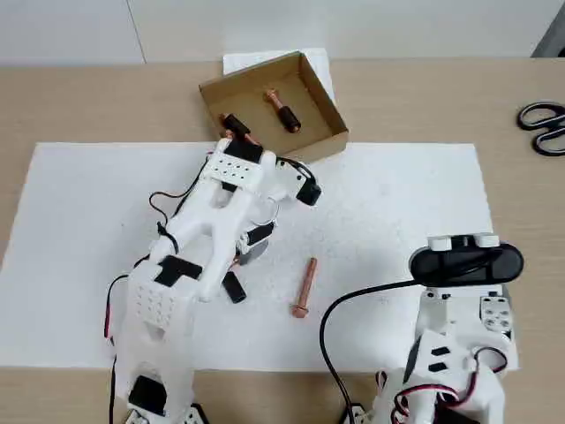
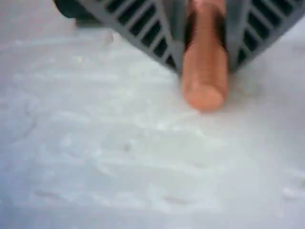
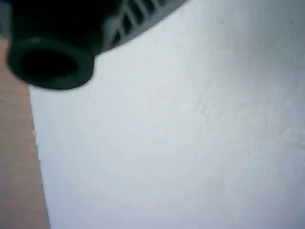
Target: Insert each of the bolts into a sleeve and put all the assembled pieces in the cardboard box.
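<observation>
My left gripper point(image 1: 237, 132) sits over the white sheet, in front of the cardboard box point(image 1: 328, 106), shut on a copper bolt point(image 2: 205, 71). The bolt's end sticks out from between the grey fingers point(image 2: 143, 33), just above the white sheet. Inside the box lie bolts fitted in black sleeves point(image 1: 284, 111). A loose copper bolt point(image 1: 305, 287) rests on the white sheet near the middle. A loose black sleeve point(image 1: 233, 287) lies close to the left arm. The right arm point(image 1: 463, 265) is folded at the near right; its gripper point(image 3: 71, 43) holds a black sleeve point(image 3: 47, 64), hollow end showing.
The white sheet point(image 1: 397, 203) covers most of the wooden table. Black-handled scissors point(image 1: 543, 128) lie at the far right edge. The left arm's cables point(image 1: 163, 208) loop out over the sheet. The sheet's edge and bare table point(image 3: 16, 157) are close to the right gripper.
</observation>
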Action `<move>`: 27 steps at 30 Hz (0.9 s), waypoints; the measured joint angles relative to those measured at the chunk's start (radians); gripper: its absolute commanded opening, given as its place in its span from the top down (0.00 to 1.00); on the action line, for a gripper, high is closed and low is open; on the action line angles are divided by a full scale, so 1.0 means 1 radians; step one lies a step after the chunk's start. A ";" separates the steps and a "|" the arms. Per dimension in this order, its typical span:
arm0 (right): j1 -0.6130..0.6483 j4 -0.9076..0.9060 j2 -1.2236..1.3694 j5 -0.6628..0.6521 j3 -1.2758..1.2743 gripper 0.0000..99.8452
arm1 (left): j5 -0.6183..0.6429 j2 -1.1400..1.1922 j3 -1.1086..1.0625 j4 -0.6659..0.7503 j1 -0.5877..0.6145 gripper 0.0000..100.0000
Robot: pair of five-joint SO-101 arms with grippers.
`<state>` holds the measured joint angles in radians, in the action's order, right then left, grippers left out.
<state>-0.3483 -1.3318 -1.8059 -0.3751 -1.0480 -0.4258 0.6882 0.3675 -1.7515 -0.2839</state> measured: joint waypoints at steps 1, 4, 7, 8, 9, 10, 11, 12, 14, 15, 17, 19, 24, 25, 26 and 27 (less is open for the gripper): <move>0.000 0.000 0.000 0.000 0.000 0.99 | 0.000 0.002 0.011 -0.005 0.000 0.99; 0.000 0.000 0.000 0.000 0.000 0.99 | 0.000 0.003 0.055 0.014 0.000 0.99; 0.000 0.000 0.000 0.000 0.000 0.99 | 0.005 0.000 0.132 0.015 0.009 0.99; 0.000 0.000 0.000 0.000 0.000 0.99 | 0.002 0.002 0.144 0.015 0.009 0.99; 0.000 0.000 0.000 0.000 0.000 0.99 | 0.002 0.003 0.149 0.012 0.006 0.99; 0.000 0.000 0.000 0.000 0.000 0.99 | 0.008 0.003 0.152 0.015 0.005 0.99; 0.000 0.000 0.000 0.000 0.000 0.99 | 0.005 0.003 0.152 0.015 0.006 0.99; 0.000 0.000 0.000 0.000 0.000 0.99 | 0.008 0.003 0.152 0.015 0.012 0.99; 0.000 0.000 0.000 0.000 0.000 0.99 | 0.008 -0.006 0.152 0.015 0.029 0.99; 0.000 0.000 0.000 0.000 0.000 0.99 | 0.008 -0.021 0.152 0.015 0.040 0.99; 0.000 0.000 0.000 0.000 0.000 0.99 | 0.015 -0.080 0.152 0.014 0.069 0.99; 0.000 0.000 0.000 0.000 0.000 0.99 | 0.051 -0.164 0.152 0.011 0.110 0.99; 0.000 0.000 0.000 0.000 0.000 0.99 | 0.262 -0.384 0.152 0.008 0.219 0.99; 0.000 0.000 0.000 0.000 0.000 0.99 | 0.318 -0.411 0.152 0.008 0.236 0.99; 0.000 0.000 0.000 0.000 0.000 0.99 | 0.381 -0.433 0.152 0.008 0.245 0.99; 0.000 0.000 0.000 0.000 0.000 0.99 | 0.440 -0.446 0.152 0.008 0.250 0.99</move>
<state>-0.3483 -1.3318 -1.8059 -0.3751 -1.0480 0.0146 0.2417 0.5194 -1.7438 -0.0338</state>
